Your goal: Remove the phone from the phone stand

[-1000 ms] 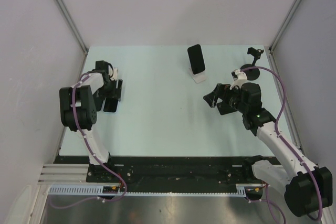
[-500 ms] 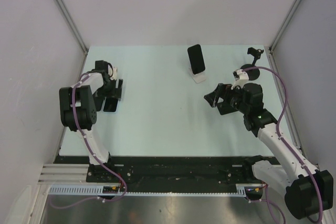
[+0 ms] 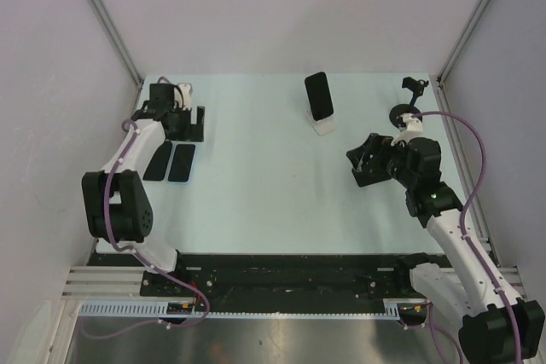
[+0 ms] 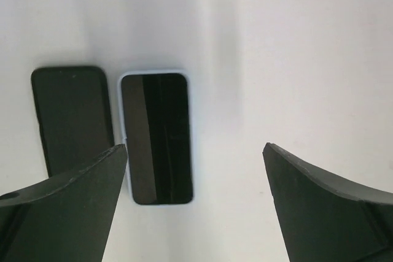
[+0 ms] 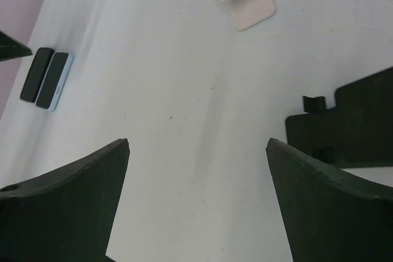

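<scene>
The black slab phone (image 3: 319, 95) sits upright on its white plastic stand (image 3: 323, 128), far side of the pale tabletop (image 3: 256, 185).
Top view: the left pincer (image 3: 185, 125) is at the far left, just beyond a black handset (image 3: 156, 161) and a blue-cased handset (image 3: 181, 162). The right pincer (image 3: 355, 166) is right of the stand, apart from it. Left wrist: fingers spread over both handsets, which lie side by side. Right wrist: fingers spread too, with the stand up ahead.

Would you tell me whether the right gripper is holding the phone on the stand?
No, the right gripper hangs open and well apart from the phone, which leans untouched on its white stand.
</scene>
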Tool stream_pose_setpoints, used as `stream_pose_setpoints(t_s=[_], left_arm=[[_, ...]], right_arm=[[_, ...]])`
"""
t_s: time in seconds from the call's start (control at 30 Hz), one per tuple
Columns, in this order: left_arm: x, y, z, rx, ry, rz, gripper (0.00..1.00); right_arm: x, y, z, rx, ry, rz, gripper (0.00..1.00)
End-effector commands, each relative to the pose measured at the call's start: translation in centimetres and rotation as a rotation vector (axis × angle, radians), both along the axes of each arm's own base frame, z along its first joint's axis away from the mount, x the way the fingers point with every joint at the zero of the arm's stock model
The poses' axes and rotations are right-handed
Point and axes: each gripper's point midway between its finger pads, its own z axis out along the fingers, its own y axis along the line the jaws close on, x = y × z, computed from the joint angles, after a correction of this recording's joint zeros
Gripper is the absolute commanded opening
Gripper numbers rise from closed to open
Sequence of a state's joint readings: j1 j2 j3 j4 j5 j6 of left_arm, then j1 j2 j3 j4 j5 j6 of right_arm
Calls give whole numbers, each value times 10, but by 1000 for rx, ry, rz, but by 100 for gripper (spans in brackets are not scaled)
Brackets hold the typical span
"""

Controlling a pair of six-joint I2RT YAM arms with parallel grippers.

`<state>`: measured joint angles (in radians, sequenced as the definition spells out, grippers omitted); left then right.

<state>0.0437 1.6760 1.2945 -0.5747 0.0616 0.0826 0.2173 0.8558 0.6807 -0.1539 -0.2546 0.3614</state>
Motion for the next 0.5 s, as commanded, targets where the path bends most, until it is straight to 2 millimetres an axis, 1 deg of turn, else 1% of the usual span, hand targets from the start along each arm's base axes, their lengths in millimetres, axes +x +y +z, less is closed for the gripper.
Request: stream_pose_setpoints(t_s=[0.0,0.03,0.07,0.1,0.13,0.17,0.2,0.23,0.27,0.3,0.33,0.37,0.4,0.43,0.47], left_arm=[[-7,-63,40,-33,-111,-153,99],[-9,-72,42,-30,-119,-178,100],[-13,-81,49,-25,-137,-196,100],[-18,-100,52,-26,-144,-247,100],[-22,-109,55,-24,-154,-272,100],[-28,-124,64,-19,-178,-310,100],[-33,-132,69,-22,-191,-328,100],[-36,-139,75,-28,-207,-346,100],[-46,-153,86,-45,-234,-384,100],[-51,-158,91,-55,-245,-397,100],[-56,-162,96,-64,-259,-410,100],[-64,-168,108,-78,-294,-431,100],[-71,-170,107,-88,-293,-438,100],[-76,-170,110,-93,-303,-442,100],[-86,-168,115,-100,-323,-447,100]], right_arm=[[0,-33,15,-68,14,-168,99],[2,-45,20,-87,12,-237,99],[1,-52,21,-98,21,-277,99],[-2,-59,15,-109,55,-317,99],[-2,-71,13,-129,66,-382,100],[-2,-77,13,-139,79,-418,100],[-6,-83,6,-146,116,-454,100],[-7,-92,4,-164,125,-505,100],[-7,-96,2,-171,142,-532,100],[-9,-100,-4,-171,171,-561,100],[-9,-105,-6,-175,177,-600,100],[-9,-108,-8,-173,187,-622,100],[-9,-110,-14,-179,211,-643,100],[-9,-111,-16,-169,217,-673,100],[-8,-111,-18,-169,224,-683,100]])
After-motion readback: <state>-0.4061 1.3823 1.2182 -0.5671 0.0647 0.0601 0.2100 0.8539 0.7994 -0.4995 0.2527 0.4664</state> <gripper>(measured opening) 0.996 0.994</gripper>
